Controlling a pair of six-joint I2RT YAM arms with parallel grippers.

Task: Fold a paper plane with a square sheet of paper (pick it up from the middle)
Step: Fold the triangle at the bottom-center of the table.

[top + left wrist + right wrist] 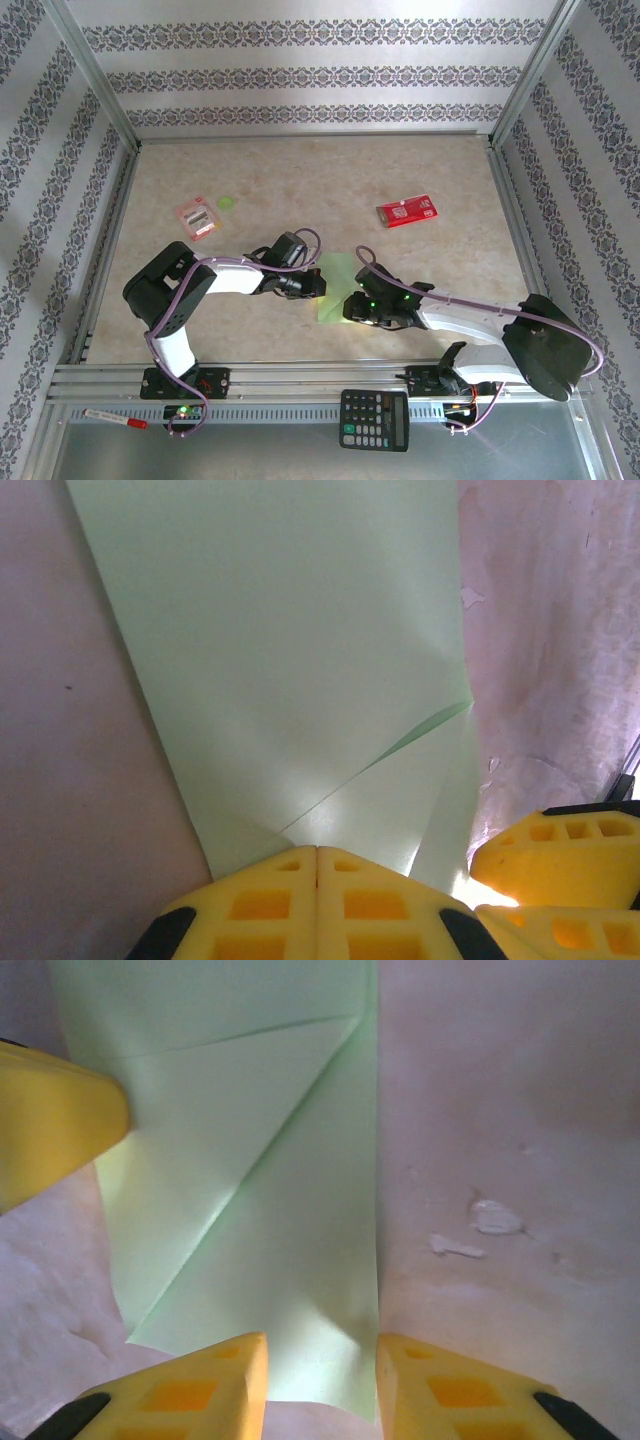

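left claw [317,865] has its yellow fingers pressed shut, tips on the folded light-green square sheet of paper [300,660]. right claw [322,1350] stands part open astride that sheet's edge. the top view places it on the middle of the desk [440,160] between both arms; the wrist views reveal its diagonal creases.

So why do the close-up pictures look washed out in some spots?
Left wrist view: lamp glare whitens the paper near the yellow jaws and burns out a spot beside them. Right wrist view: the light is uneven, with the creases showing as faint shadows. Top view: the back wall is clear up to its top edge.
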